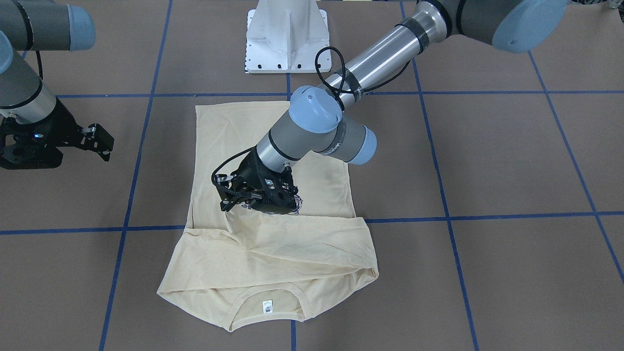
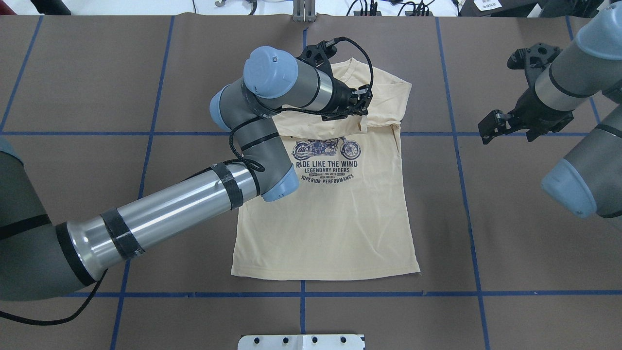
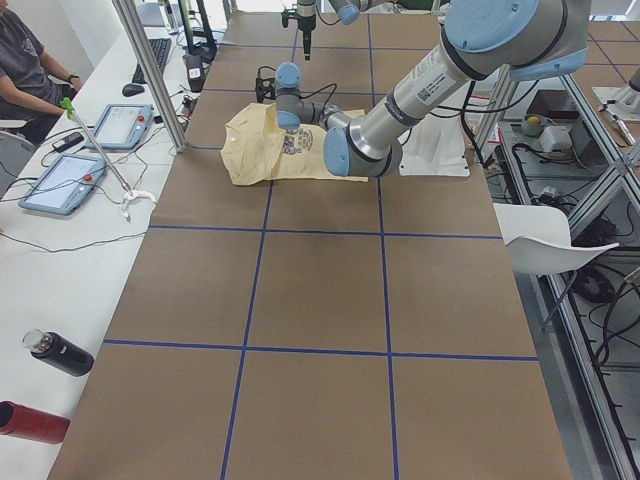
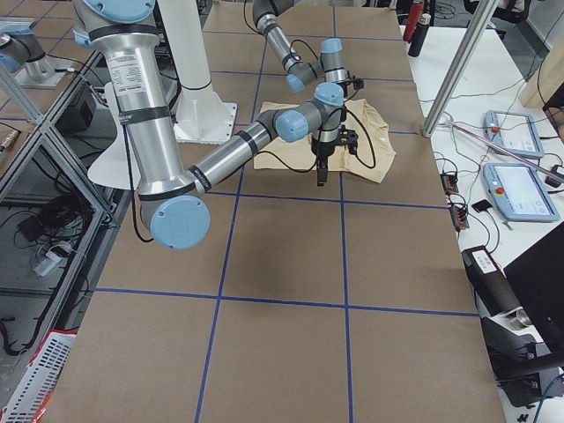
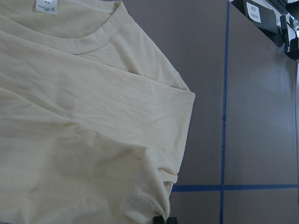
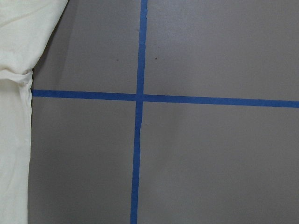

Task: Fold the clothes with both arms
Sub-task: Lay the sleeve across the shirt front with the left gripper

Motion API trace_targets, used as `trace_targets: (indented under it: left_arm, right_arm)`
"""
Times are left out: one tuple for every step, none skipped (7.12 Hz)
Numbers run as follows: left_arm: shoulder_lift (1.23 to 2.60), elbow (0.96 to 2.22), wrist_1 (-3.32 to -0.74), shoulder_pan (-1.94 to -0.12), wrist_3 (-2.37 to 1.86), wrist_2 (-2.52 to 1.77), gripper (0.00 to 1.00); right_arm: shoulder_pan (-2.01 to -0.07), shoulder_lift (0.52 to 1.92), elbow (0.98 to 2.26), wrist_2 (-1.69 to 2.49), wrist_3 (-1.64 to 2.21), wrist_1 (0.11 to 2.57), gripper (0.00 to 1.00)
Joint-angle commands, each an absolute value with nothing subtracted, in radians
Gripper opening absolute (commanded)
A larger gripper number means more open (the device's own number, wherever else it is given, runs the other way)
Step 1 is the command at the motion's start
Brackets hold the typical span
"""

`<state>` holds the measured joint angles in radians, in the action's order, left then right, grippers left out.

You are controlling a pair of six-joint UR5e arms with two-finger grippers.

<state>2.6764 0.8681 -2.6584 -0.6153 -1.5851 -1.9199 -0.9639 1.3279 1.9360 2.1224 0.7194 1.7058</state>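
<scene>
When viewed from across the table, shows a cream-yellow T-shirt [image 1: 317, 200] flat on the brown table [image 1: 512, 161], hem toward the robot and neck label [image 1: 267, 306] at the far end. Shows a folded band of cloth lying across the chest. Has the left gripper [image 1: 226, 202] down at that band's edge, touching the cloth. Has the right gripper [image 1: 103, 145] apart from the shirt, above bare table on the robot's right, jaws seemingly parted.

From overhead, gives the navy motorcycle print [image 2: 325, 160] face up. Puts the left gripper just beyond the print, over the folded cloth, with the left arm [image 2: 170, 214] crossing the shirt's left side. Places the right gripper right of the shirt, clear of it.

From the table's left end, shows the shirt small and far, with the left arm bent over it; too small to judge the jaws. Takes in a seated person [image 3: 25, 70] and a dark bottle [image 3: 58, 352] on the side desk.

From the right end, shows the right arm [image 4: 220, 154] stretched low, gripper pointing down beside the shirt.

From the left wrist, shows the ribbed neck [image 5: 93, 39] and a black fingertip [image 5: 161, 219] with a bunched cuff against it: pinching the cloth, by the look.

From the right wrist, shows only a shirt edge at left and crossed blue tape [image 6: 140, 97].
</scene>
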Motion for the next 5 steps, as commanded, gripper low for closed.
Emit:
trace_targets:
  left_arm:
    - [2.677, 0.855, -2.727, -0.601, -1.541, -1.896, 1.0]
    - [2.677, 0.854, -2.727, -0.601, -1.507, -1.896, 1.0]
    - [2.675, 0.856, -2.729, -0.603, -1.502, -1.898, 1.0]
    - [2.671, 0.857, -2.729, -0.609, -1.502, -1.907, 1.0]
    - [2.657, 0.868, -2.727, -0.614, -1.502, -1.907, 1.0]
  right_arm:
    - [-0.965, 1.321, 1.924, 2.123, 0.721, 1.706, 1.0]
    - [-0.965, 1.318, 1.924, 2.123, 0.722, 1.706, 1.0]
    - [-0.968, 1.306, 1.911, 2.14, 0.726, 1.706, 1.0]
    - [-0.969, 1.289, 1.896, 2.16, 0.73, 1.706, 1.0]
    - [-0.971, 1.279, 1.896, 2.184, 0.741, 1.704, 1.0]
